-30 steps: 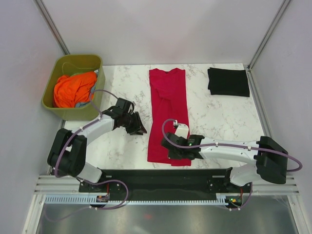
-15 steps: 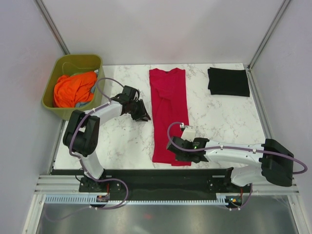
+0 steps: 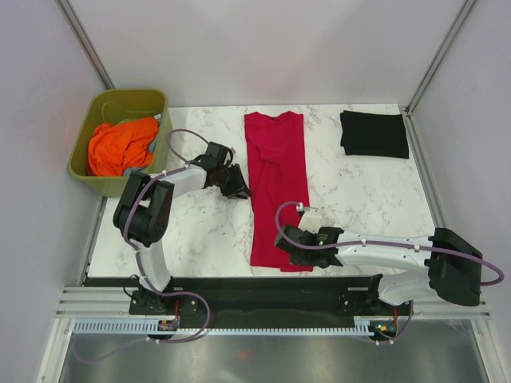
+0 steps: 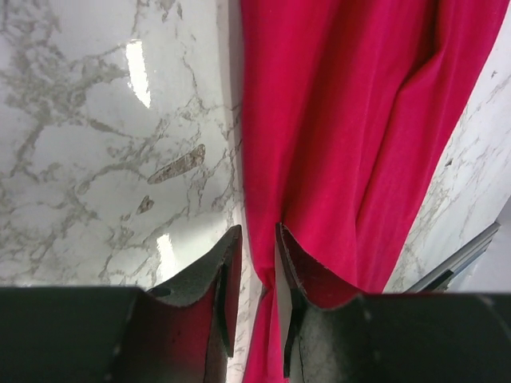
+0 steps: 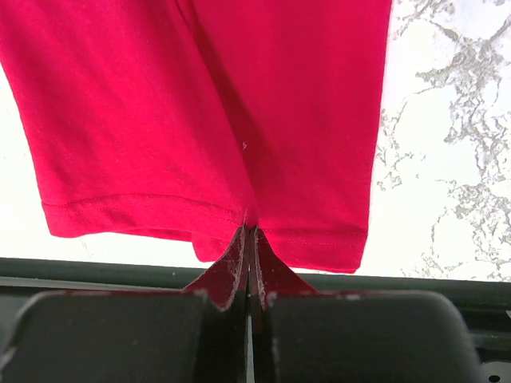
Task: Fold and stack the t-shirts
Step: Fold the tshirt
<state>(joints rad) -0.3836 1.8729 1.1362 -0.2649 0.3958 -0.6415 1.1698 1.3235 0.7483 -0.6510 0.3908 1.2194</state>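
Note:
The crimson red t-shirt (image 3: 275,159) lies as a long narrow strip down the middle of the marble table, collar at the far end. My left gripper (image 3: 239,190) is at the strip's left edge, about halfway along. In the left wrist view its jaws (image 4: 257,231) stand nearly together with the red cloth (image 4: 343,120) gathered between them. My right gripper (image 3: 290,249) is at the near hem. In the right wrist view it (image 5: 249,230) is shut on the hem of the red cloth (image 5: 215,96). The black t-shirt (image 3: 374,133) lies folded at the far right.
An olive-green tub (image 3: 120,100) holding orange cloth (image 3: 120,148) stands off the table's far left corner. Bare marble (image 3: 359,191) lies between the red strip and the right edge. The black base rail (image 3: 255,287) runs along the near edge.
My left gripper has moved right and a little farther back, onto the red shirt's left edge. My right gripper has shifted slightly right with the hem, and the strip's near end followed.

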